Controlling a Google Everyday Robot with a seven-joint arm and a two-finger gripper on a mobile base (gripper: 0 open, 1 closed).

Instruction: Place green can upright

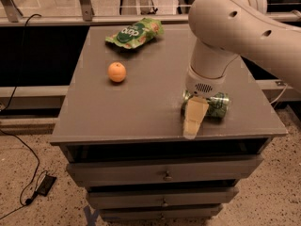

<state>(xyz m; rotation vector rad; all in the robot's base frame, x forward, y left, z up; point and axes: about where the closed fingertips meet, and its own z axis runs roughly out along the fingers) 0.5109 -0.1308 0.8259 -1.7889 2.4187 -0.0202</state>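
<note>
Gripper sits low at the table's front right, seemingly touching the green can — lying on its side — claw state impossible to tell.

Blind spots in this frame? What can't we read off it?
Camera view only:
1. Green can, on its side at the table's front right: its left end is hidden by the gripper, which is in front of it, so contact can't be judged.
2. Arm: cut off by the right edge.
3. Drawers: contents hidden behind closed fronts.
</note>
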